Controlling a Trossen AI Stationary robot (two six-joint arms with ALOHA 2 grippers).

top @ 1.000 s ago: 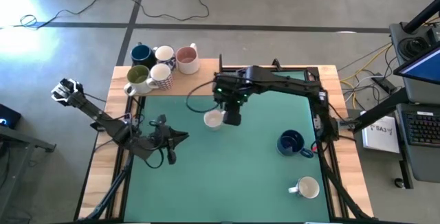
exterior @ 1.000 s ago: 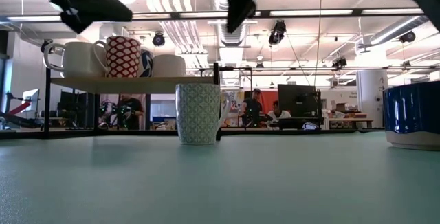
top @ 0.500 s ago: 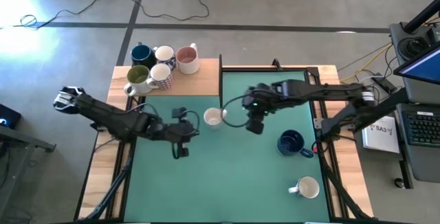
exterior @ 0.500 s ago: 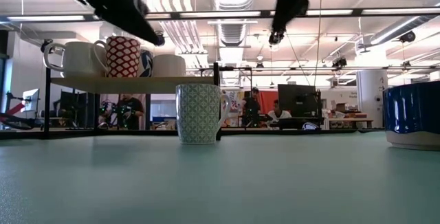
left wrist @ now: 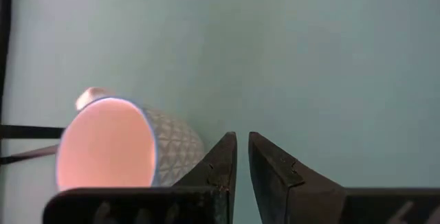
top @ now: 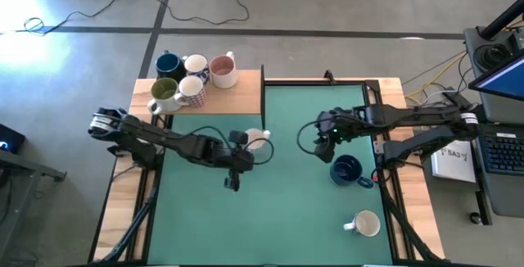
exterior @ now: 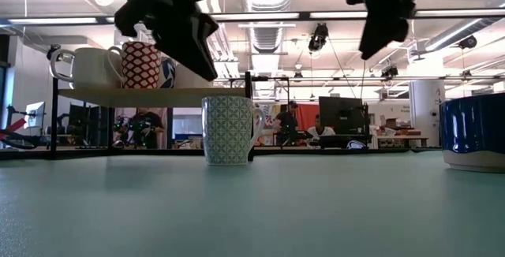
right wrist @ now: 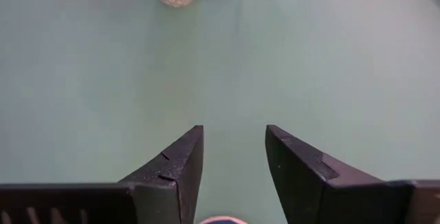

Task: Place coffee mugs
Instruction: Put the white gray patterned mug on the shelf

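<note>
Five mugs (top: 190, 77) shelved; patterned mug (top: 255, 140) standing mid-table. Right tool (top: 326, 146) now spread, withdrawn near blue mug (top: 346, 169); left tool (top: 232, 178) clenched, arriving beside patterned mug.

Eight mugs (top: 193, 80), five shelved, apparently upright

The desk (top: 278, 218) is teal-green. A white mug with a green lattice pattern (exterior: 227, 129) stands on it, and a dark blue mug (top: 347, 170). On the wooden shelf (top: 246, 99), one mug shows red-and-white diamonds (exterior: 141, 65).

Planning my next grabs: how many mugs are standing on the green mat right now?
3: a patterned mug beside the left pincer, a dark blue mug near the right pincer, and a white mug toward the front right.
</note>
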